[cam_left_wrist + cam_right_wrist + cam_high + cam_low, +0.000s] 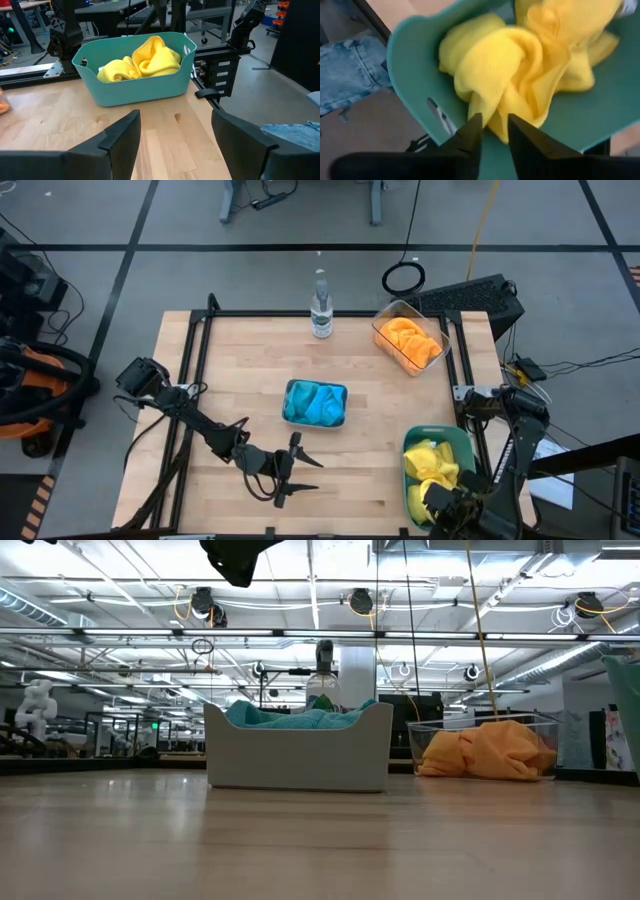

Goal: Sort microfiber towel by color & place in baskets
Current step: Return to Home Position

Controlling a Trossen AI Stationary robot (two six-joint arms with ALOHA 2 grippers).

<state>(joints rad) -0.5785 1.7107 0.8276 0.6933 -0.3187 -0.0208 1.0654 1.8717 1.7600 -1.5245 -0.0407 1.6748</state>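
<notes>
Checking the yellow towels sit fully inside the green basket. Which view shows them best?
Left wrist view: yellow towels heaped inside the whole green basket. High view has the right arm overlapping them; right wrist view crops close; low view shows none.

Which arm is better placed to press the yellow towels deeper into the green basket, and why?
Right. The right gripper hangs directly over the green basket, its fingertips just above the yellow towels. The left gripper sits open over the table, well apart from that basket.

Wooden table [240,360] | carries: bottle [320,310], clear basket [397,305], pale basket [300,755], green basket [140,90]
</notes>
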